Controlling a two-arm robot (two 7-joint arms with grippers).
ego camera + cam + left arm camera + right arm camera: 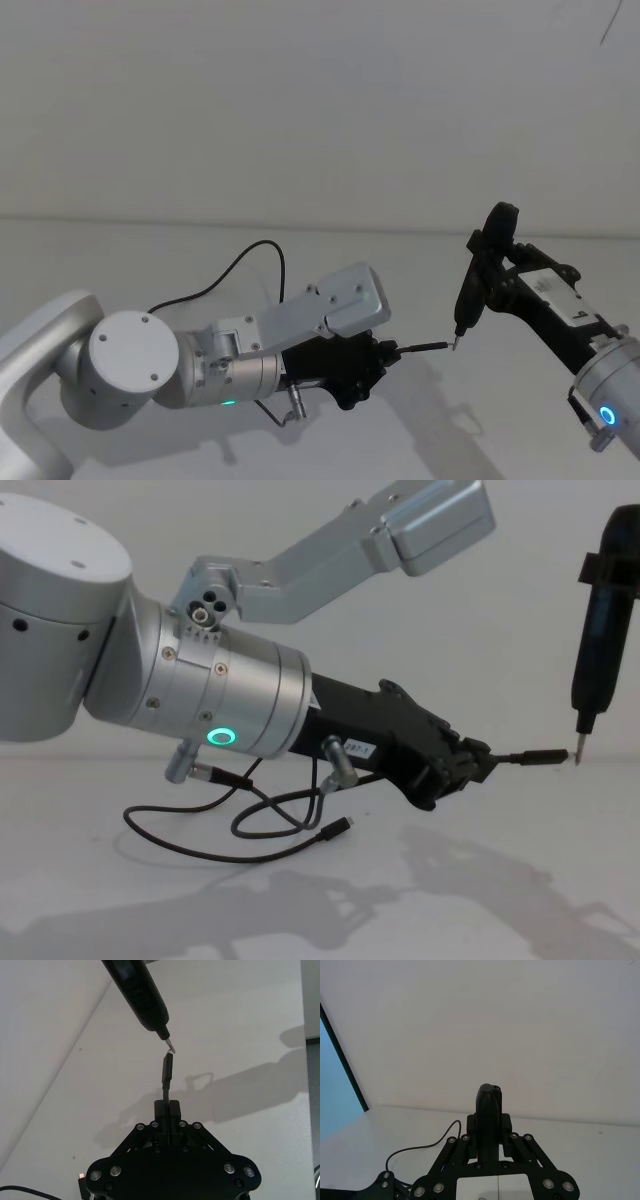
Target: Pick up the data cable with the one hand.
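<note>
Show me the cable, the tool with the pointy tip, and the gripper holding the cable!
cable (200, 848): chest view, on the loop lying on the table.
tool (600, 630): chest view, on its dark upright body.
left gripper (478, 757): chest view, at the front of its jaws, shut on the cable's plug end.

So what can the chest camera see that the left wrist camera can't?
Only the chest view shows the green light on the silver arm and the cable's whole loop on the table; the left wrist view catches just the loose plug and a bit of cable. Only the left wrist view shows the row of shiny screws along the back of the left tool. Both show that tool pinching the cable's other plug, with the metal tip of the black stick right at it.
</note>
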